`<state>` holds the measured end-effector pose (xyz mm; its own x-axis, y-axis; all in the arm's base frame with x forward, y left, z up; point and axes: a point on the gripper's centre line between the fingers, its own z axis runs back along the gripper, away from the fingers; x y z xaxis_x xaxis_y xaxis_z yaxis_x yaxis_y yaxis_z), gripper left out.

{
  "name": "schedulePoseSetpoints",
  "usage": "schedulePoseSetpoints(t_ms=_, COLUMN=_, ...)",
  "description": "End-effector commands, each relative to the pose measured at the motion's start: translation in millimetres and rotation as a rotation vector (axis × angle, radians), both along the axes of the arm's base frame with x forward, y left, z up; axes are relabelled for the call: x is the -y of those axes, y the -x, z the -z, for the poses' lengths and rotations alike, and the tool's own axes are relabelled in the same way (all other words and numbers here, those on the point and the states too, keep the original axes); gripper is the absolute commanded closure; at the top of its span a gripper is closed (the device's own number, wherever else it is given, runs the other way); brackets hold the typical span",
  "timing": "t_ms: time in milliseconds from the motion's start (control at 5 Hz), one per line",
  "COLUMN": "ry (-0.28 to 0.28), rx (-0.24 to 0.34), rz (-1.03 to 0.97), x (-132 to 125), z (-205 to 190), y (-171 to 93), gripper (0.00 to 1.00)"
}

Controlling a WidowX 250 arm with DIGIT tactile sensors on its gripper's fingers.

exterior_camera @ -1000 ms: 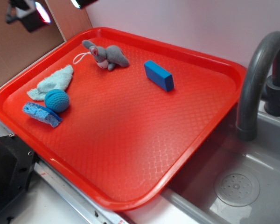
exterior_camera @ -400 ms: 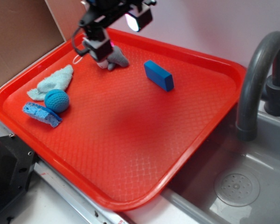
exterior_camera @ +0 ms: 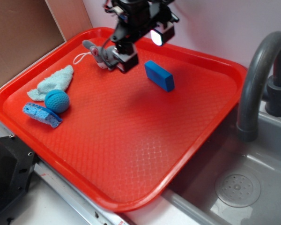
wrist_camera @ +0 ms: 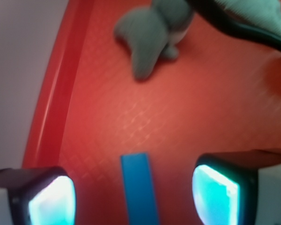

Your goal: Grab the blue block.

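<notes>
None of the grasp is happening yet: the blue block [exterior_camera: 159, 76] is lying untouched on the red tray [exterior_camera: 131, 154], upper centre of the exterior frame. The gripper [exterior_camera: 123, 58] is hovering just to its left, fingers spread wide and empty, with the grey plush mouse [wrist_camera: 152, 33] beyond. Descent and closing are remaining.

The exterior camera looks down from high at the whole red tray [exterior_camera: 131, 140], while my wrist camera looks closely at its far part [wrist_camera: 187, 117], shared by both.
</notes>
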<state>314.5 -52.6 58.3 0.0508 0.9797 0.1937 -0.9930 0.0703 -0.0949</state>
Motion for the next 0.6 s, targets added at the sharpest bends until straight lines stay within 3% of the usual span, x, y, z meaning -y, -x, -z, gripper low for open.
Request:
schedulePoseSetpoints(t_ms=0, ry=-0.031, rx=-0.011, rz=-0.007, x=-17, z=9, y=-17, gripper=0.00)
schedulePoseSetpoints(t_ms=200, ry=0.016, rx=-0.027, rz=0.020, x=-19, z=17, y=-20, gripper=0.00)
schedulePoseSetpoints(t_ms=400, ry=0.040, rx=-0.023, rz=0.043, x=-20, z=19, y=-19, gripper=1.00)
